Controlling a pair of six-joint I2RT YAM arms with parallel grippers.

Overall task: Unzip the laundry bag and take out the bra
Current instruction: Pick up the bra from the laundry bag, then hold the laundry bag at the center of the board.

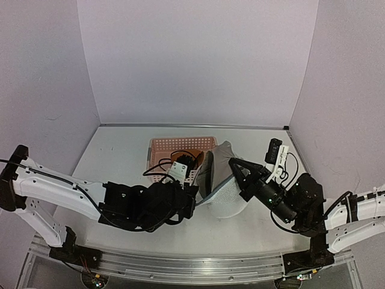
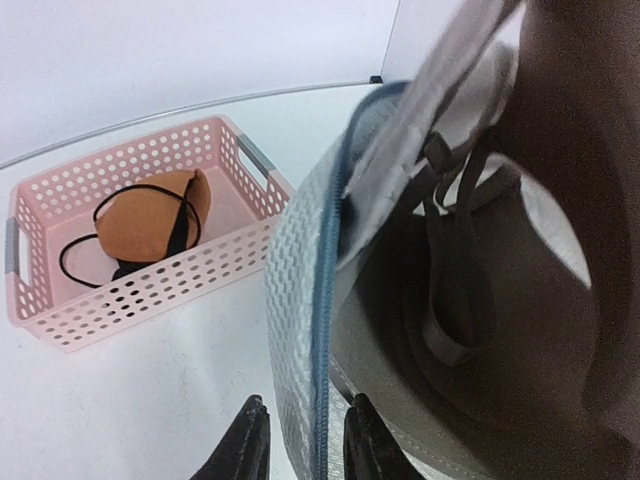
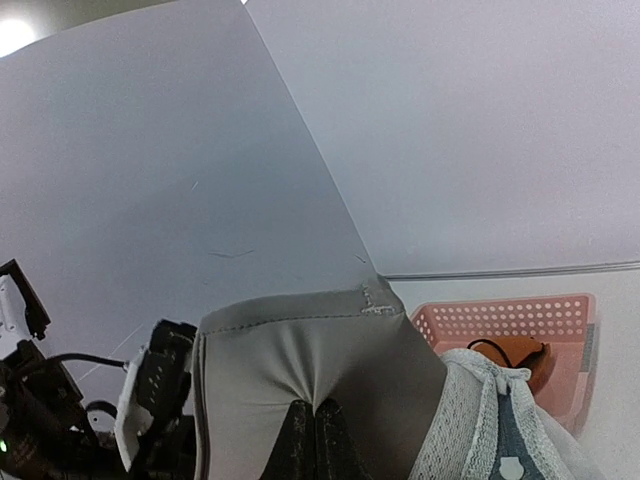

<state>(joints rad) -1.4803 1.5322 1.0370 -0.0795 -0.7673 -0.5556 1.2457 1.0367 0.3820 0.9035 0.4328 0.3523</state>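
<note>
Laundry bag (image 1: 230, 197) hangs above the table (image 1: 120, 159) between the two grippers, unzipped and gaping, white mesh wall with the grey-blue zip rim (image 2: 322, 300) facing the left wrist camera. The bra (image 1: 222, 158), grey-taupe, is partly out. Its top stands above the bag mouth while the cups and straps (image 2: 450, 290) remain inside.

Right gripper (image 1: 233, 164) is clamped on the bra's fabric. In its wrist view the two fingertips (image 3: 300, 440) meet with a pinch of grey cloth bunched just above them, and the mesh bag (image 3: 465, 420) is just to the right of the fingers.

Left gripper (image 1: 194, 192) is at the bag's near-left side with its fingers (image 2: 250, 445) parted, straddling the zip rim and mesh wall. It looks released rather than pinching; contact with the mesh can't be told.

Pink lattice basket (image 1: 157, 144) is beyond the left gripper, just behind the bag and up-left in the left wrist view (image 2: 170, 285). It holds an orange item (image 2: 145, 215) with black cord. In the right wrist view the basket (image 3: 500, 318) is beyond the fingers, to their right.
</note>
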